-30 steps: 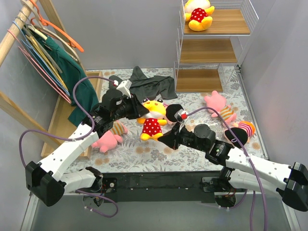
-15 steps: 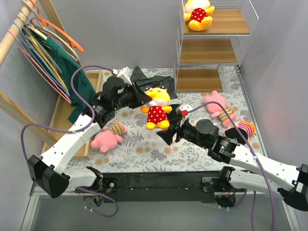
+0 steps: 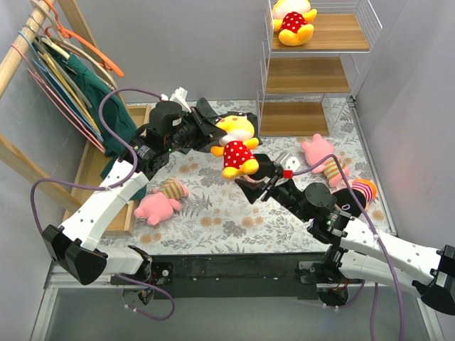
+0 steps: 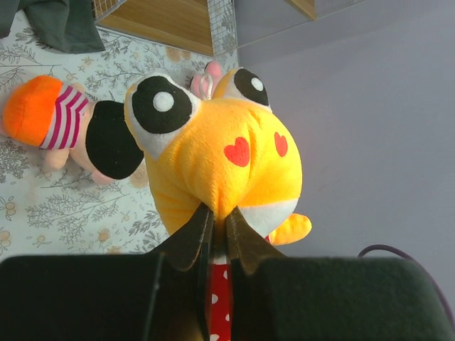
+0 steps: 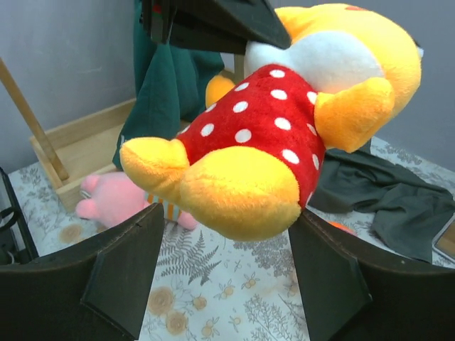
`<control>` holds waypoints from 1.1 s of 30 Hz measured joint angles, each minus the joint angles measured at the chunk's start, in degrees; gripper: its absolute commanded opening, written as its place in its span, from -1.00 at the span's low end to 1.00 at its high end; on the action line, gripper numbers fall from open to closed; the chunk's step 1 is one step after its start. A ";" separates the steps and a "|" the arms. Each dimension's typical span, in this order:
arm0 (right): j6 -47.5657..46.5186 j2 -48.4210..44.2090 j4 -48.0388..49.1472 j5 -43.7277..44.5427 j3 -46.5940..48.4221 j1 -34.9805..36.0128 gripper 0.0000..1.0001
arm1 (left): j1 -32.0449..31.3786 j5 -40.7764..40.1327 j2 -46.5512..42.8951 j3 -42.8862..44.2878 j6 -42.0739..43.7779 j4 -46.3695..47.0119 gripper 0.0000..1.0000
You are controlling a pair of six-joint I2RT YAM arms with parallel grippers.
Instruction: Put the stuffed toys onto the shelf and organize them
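My left gripper [image 3: 213, 135] [image 4: 219, 213] is shut on the head of a yellow stuffed toy in a red polka-dot dress [image 3: 237, 145] [image 4: 220, 142] [image 5: 270, 121], which hangs in the air above the mat. My right gripper [image 3: 257, 186] [image 5: 226, 217] stands open just under the toy's feet, one finger on each side, not closed on them. A second yellow toy [image 3: 293, 21] sits on the top board of the shelf [image 3: 306, 74]. Two pink toys [image 3: 160, 201] [image 3: 320, 153] and a black-haired toy [image 3: 355, 195] lie on the mat. Another black-haired toy [image 4: 71, 131] lies below the lifted one.
A dark grey garment [image 3: 227, 121] [image 5: 384, 192] lies on the mat to the left of the shelf. The slanted wooden clothes rail with hangers [image 3: 43, 64] and its wooden base [image 3: 92, 177] fill the left side. Grey walls close in the right and back.
My left gripper has lifted the yellow toy higher. My right gripper has opened and moved in under the toy.
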 measured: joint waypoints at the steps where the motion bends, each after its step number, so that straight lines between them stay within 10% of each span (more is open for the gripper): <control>1: 0.09 0.09 0.85 0.22 -0.13 0.00 0.21 | 0.11 0.04 0.00 -0.02 -0.52 0.07 -1.00; 6: -0.11 0.72 5.25 2.40 -1.03 0.00 -0.92 | 0.24 0.20 -0.42 -1.09 -2.27 0.96 -1.00; 9: 0.28 0.70 7.08 3.17 -2.10 0.00 -0.97 | 0.26 0.17 -1.18 -2.45 -2.64 0.94 -0.96; 12: 0.46 0.35 7.26 3.54 -2.34 0.04 -0.97 | 0.26 0.31 -2.23 -3.78 -2.25 2.16 -0.28; 13: 0.55 0.11 7.17 3.72 -2.34 0.07 -0.97 | 0.26 0.42 -2.75 -4.31 -1.86 2.71 0.34; 17: 1.40 -0.59 4.33 7.06 -0.81 0.22 -0.97 | 0.24 0.44 -6.10 -6.88 0.09 4.74 0.96; 33: -8.39 -0.26 -12.44 22.69 18.88 -1.97 -0.97 | 0.20 -3.54 -12.57 -9.14 18.01 6.71 0.96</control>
